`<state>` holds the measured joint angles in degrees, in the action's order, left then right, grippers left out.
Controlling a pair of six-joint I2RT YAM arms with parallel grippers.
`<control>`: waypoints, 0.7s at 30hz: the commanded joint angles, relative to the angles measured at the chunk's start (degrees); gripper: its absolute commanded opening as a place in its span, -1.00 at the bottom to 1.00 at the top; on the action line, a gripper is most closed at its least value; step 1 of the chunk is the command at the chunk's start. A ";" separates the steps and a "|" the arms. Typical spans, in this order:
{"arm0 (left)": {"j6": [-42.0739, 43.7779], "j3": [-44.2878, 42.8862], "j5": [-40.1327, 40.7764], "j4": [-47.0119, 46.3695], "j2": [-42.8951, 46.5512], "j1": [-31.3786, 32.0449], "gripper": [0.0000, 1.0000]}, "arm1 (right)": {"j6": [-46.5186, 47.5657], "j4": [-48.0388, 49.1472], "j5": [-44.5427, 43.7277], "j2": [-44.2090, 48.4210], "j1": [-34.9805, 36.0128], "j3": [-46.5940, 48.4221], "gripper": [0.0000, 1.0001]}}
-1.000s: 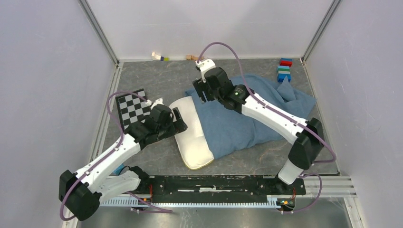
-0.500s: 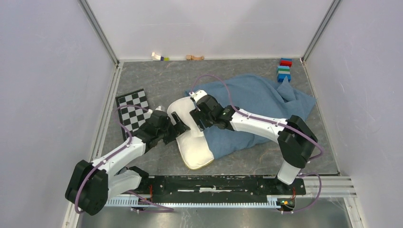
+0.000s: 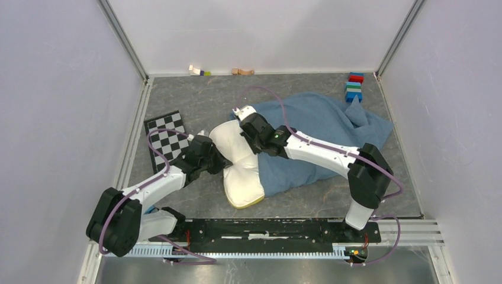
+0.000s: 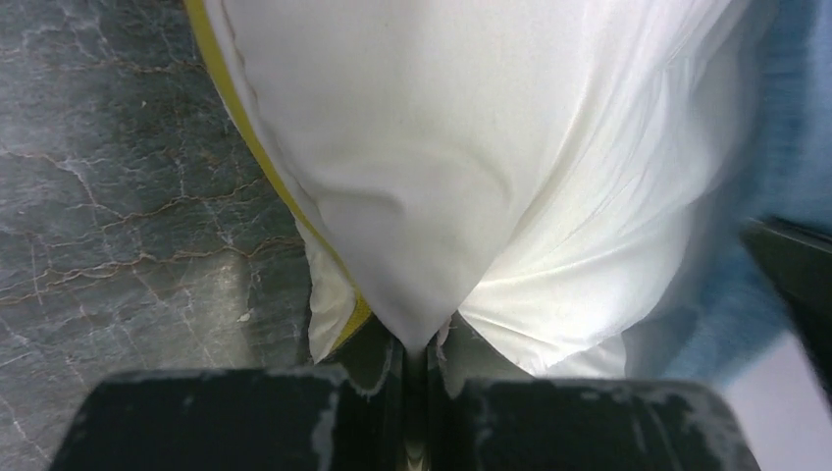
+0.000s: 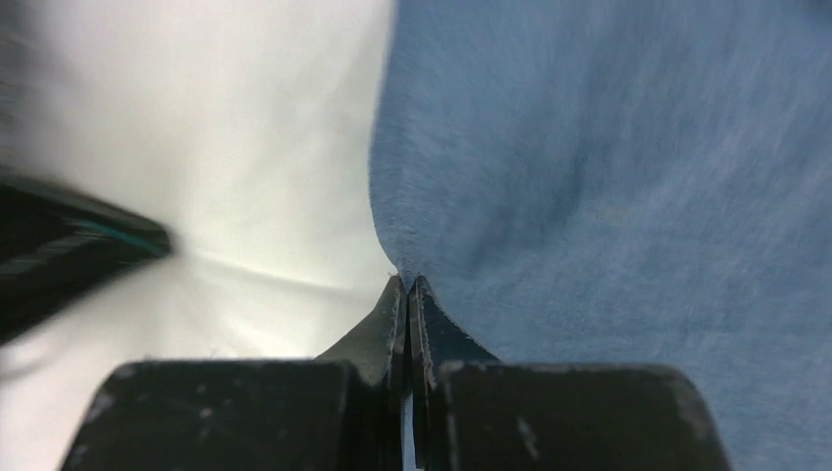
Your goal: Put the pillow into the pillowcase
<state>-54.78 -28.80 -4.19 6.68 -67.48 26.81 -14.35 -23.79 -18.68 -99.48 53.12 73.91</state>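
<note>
Seen from above, the right part of the pillow (image 3: 241,177) is covered by the pillowcase (image 3: 322,124). The objects (image 3: 199,71) by the far wall are small toy blocks. In the right wrist view, the pillowcase is blurred, and a dark shape (image 5: 69,245) at the left edge cannot be made out.

Compare with one second ago.
- Your left gripper (image 4: 420,345): then wide open beside pillow (image 3: 240,180). Now moved in against its left edge, jaws closed, white fabric pinched between them.
- Your right gripper (image 5: 406,287): then raised and open over far part of pillowcase (image 3: 322,121). Now lowered to blue hem where it meets pillow, jaws closed on that hem.
- Pillow outline: then smooth oval. Now drawn in at mid-length, creases running toward left pinch.
- Left elbow: shifted inward.
</note>
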 commanded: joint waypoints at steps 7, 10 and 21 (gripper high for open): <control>-1.24 -15.54 0.81 -2.07 -4.18 7.81 -0.95 | -0.71 -4.97 1.59 -3.24 14.58 28.70 -1.00; -3.79 -14.80 3.31 -1.10 -2.13 7.65 -0.95 | -0.94 -3.93 3.12 0.14 11.13 24.25 -1.00; -7.83 -13.02 10.51 4.57 2.20 7.56 -0.95 | -2.05 -3.80 -3.95 14.30 8.79 4.09 0.08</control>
<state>-58.85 -41.01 3.11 11.55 -67.05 34.09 -15.20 -30.02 -18.41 -93.21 60.49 83.50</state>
